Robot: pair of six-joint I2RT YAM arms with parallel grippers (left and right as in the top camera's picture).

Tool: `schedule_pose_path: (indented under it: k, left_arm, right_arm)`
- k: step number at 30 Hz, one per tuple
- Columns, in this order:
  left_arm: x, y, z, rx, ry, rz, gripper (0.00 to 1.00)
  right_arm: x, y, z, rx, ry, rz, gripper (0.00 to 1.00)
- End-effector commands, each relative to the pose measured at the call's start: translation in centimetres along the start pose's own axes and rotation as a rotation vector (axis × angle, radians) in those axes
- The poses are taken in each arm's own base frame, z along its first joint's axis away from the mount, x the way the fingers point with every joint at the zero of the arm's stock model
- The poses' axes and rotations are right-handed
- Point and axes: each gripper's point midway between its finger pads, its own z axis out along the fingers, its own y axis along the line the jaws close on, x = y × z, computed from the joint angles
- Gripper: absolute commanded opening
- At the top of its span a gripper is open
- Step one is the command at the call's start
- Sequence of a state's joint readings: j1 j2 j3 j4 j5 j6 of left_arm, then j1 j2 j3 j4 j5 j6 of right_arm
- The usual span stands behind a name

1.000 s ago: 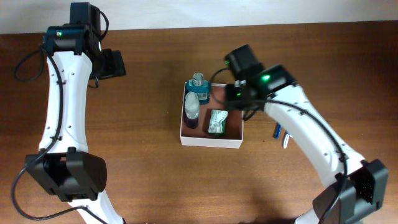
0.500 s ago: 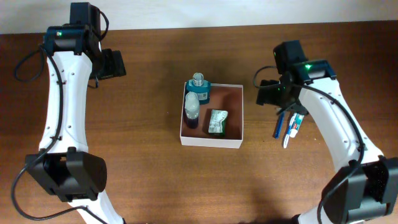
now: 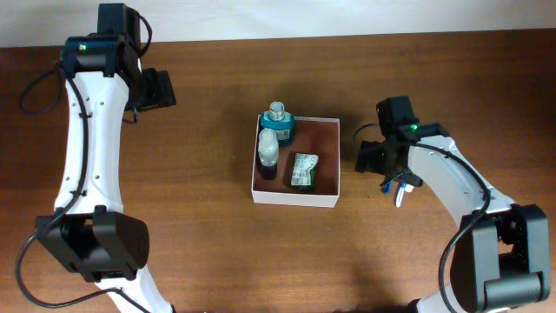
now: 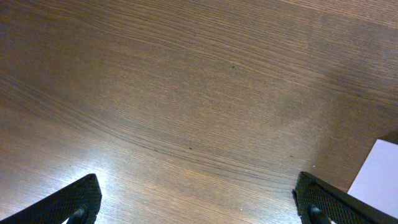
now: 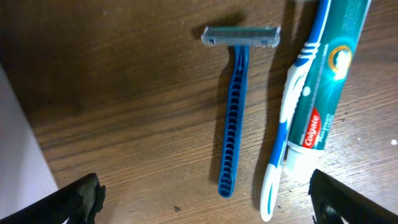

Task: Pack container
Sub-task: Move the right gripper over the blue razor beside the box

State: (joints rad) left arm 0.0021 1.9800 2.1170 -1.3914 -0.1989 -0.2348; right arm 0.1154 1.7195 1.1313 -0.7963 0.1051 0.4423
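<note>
The container [image 3: 325,148] sits on the worktop [image 3: 200,252] between the two arms. It already holds a teal bottle [image 3: 278,122] in its far corner on the left arm's side, a dark bottle [image 3: 269,155] just nearer than that, and a green packet [image 3: 303,169] near its middle.

Outside it, beyond the wall facing the right arm, lie a blue razor [image 5: 233,118], a toothbrush [image 5: 292,106] and a toothpaste tube [image 5: 323,93]. The razor is the closest of the three to the container. The toothbrush lies against the tube.

The right hand [image 5: 204,186] hangs over these, its fingers spread wide and holding nothing. The left hand [image 4: 196,186] is well away from the container, on the side opposite the razor. It is also wide open and empty, above bare wood.

We judge the step in hand to be fetching the next loose item, most likely the razor, whose handle runs up between the right fingers. The next move calls for lowering until the fingers straddle that thin, flat handle. We must close without catching the toothbrush alongside, then carry the razor to the free floor of the container.
</note>
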Motion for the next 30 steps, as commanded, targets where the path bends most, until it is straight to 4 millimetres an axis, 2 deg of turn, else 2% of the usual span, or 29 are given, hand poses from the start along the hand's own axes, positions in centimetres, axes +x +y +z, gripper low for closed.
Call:
schedule_pose_path:
  k: [1, 7, 10, 19, 23, 30]
  left_arm:
    - [-0.42, 0.26, -1.50, 0.002, -0.040, -0.002, 0.99]
    - [-0.42, 0.26, -1.50, 0.002, -0.040, -0.002, 0.99]
    - [-0.42, 0.26, -1.50, 0.002, -0.040, -0.002, 0.99]
    - [-0.42, 0.26, -1.50, 0.002, -0.040, -0.002, 0.99]
    - [-0.42, 0.26, -1.50, 0.002, -0.040, -0.002, 0.99]
    - [-0.42, 0.26, -1.50, 0.002, -0.040, -0.002, 0.99]
  right_arm:
    - [0.18, -0.52, 0.36, 0.009, -0.012, 0.010, 0.98]
    - [0.01, -0.41, 0.64, 0.003, -0.025, 0.007, 1.00]
    - [-0.16, -0.26, 0.63, -0.004, -0.032, -0.026, 0.97]
    - [-0.45, -0.13, 0.63, -0.008, -0.044, -0.057, 0.68]
    - [-0.55, -0.09, 0.62, -0.009, -0.048, -0.061, 0.63]
    - [-0.48, -0.05, 1.20, -0.005, -0.038, -0.085, 0.60]
